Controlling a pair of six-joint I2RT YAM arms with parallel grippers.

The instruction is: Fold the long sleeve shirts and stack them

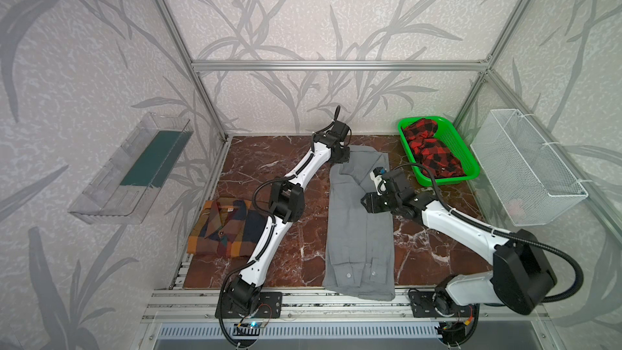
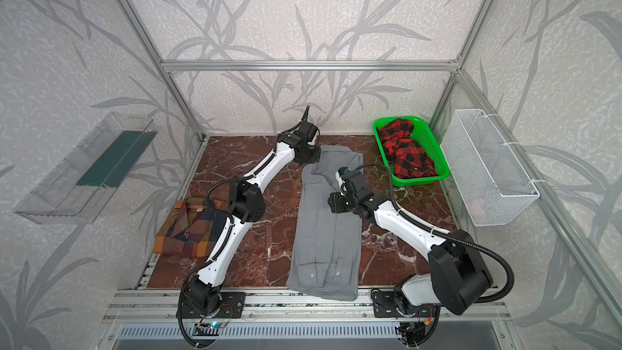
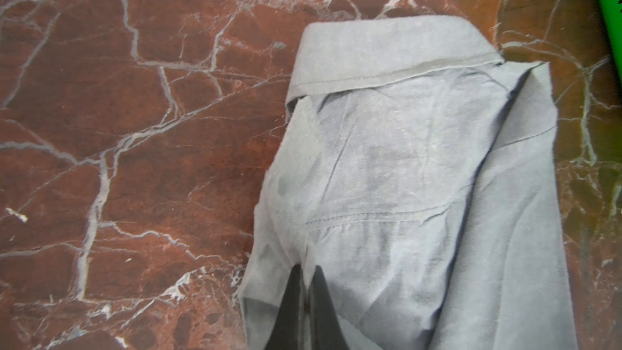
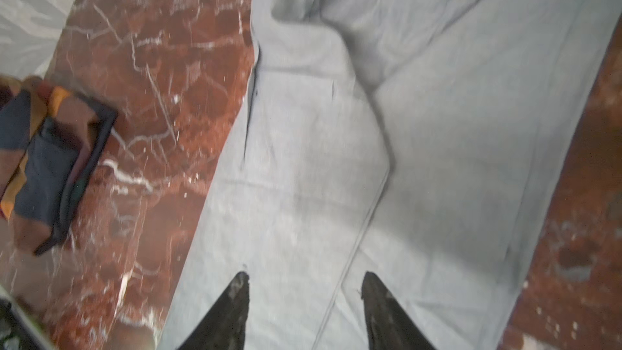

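The grey long sleeve shirt (image 1: 360, 230) (image 2: 326, 230) lies lengthwise mid-table, folded narrow, collar at the far end and buttoned cuffs near the front edge. My left gripper (image 1: 340, 158) (image 2: 311, 158) is at the shirt's far left corner by the collar, shut on a pinch of grey cloth (image 3: 307, 274). Over the shirt's middle hovers my right gripper (image 1: 365, 202) (image 2: 331, 202), open, with only flat grey cloth showing between its fingertips (image 4: 304, 281). The orange, brown and navy checked shirt (image 1: 222, 227) (image 2: 188, 230) (image 4: 50, 163) lies folded at the front left.
A green basket (image 1: 461, 154) at the back right holds a crumpled red and black checked garment (image 1: 430, 153). A white wire basket (image 1: 528, 170) hangs on the right wall, a clear tray (image 1: 131, 170) on the left wall. The grey shirt's hem overhangs the front rails.
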